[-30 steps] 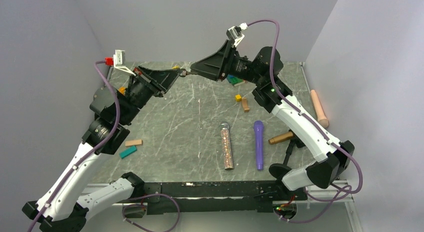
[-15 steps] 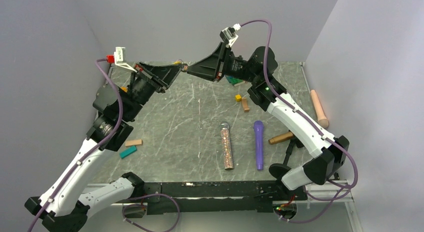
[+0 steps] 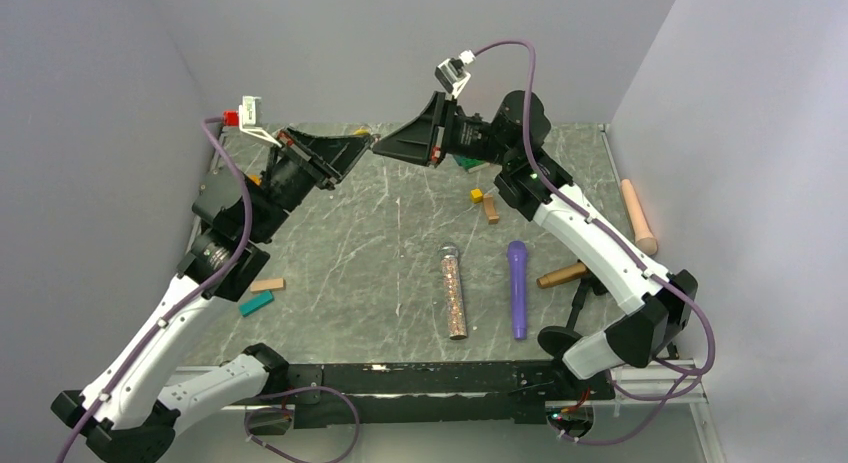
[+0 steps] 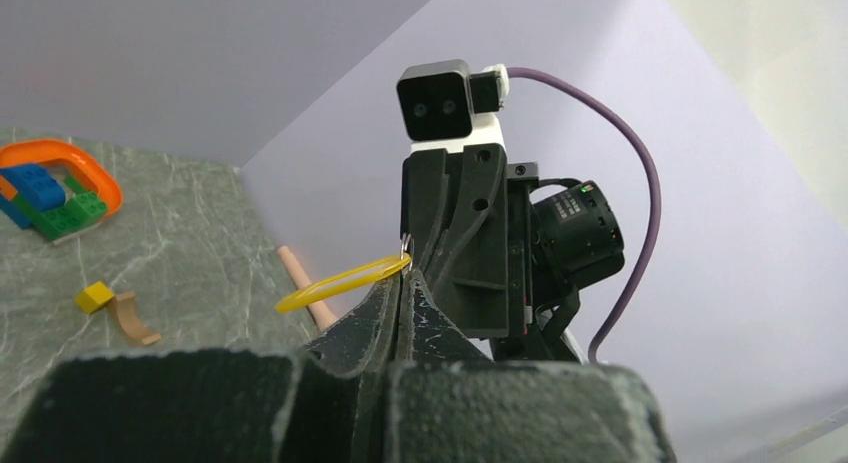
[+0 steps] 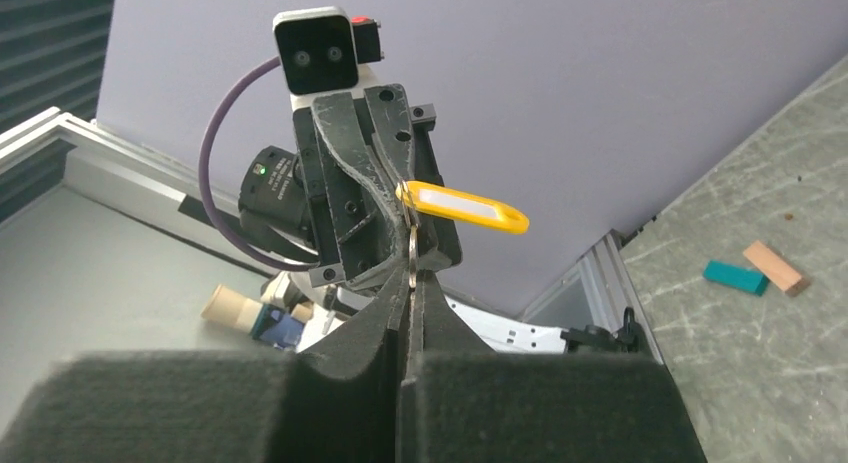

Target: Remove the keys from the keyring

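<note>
High over the grey marbled bench [image 3: 350, 243]: a flat yellow plastic key tag with a white label [image 5: 465, 205], hooked on a thin silver metal keyring [image 5: 412, 245]. Pinched at one end by the left gripper [image 4: 400, 288], clamped on it; nipped at the ring by the right gripper [image 5: 410, 283], clamped too. Probably light, stiff, slippery; best held near the hole.

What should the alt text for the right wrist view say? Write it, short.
The right pincer, shut, pinches a metal keyring whose yellow key tag sticks out sideways from the shut left pincer facing it. Beyond, a teal block and a tan block lie on the table.
</note>
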Robot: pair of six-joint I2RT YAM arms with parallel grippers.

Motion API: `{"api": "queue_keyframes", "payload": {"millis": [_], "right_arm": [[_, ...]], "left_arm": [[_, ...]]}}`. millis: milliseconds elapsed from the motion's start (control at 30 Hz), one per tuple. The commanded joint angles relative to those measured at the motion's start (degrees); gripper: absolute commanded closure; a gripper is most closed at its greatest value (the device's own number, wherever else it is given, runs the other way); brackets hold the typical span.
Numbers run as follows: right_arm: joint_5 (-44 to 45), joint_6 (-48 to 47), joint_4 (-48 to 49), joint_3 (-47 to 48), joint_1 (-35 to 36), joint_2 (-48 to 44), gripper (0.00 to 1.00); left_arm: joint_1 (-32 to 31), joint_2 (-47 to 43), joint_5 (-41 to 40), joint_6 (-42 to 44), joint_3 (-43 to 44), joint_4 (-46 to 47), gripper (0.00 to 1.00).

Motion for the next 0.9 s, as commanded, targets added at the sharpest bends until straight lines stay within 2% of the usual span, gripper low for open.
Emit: {"api": "queue_keyframes", "payload": {"millis": [0,433,867], "right_arm": [[-0.2,-4.6,-3.6,2.4,0.3,-2.4,1.00],[-2.7,-12.7,-10.6,1.7,0.3,-5.1,1.00],[-6.1,-20.2,-19.5,2.0,0.4,-7.2,1.00]], "left_arm": [[-0.3,-2.4,2.7,-0.2,-1.1,-0.8,1.00],[-0.4,-8.9,2.6,0.5,-6.0,-7.6,1.00],[-0.5,-10.2,6.0,-0.3,-8.2,-7.9,1.00]]}}
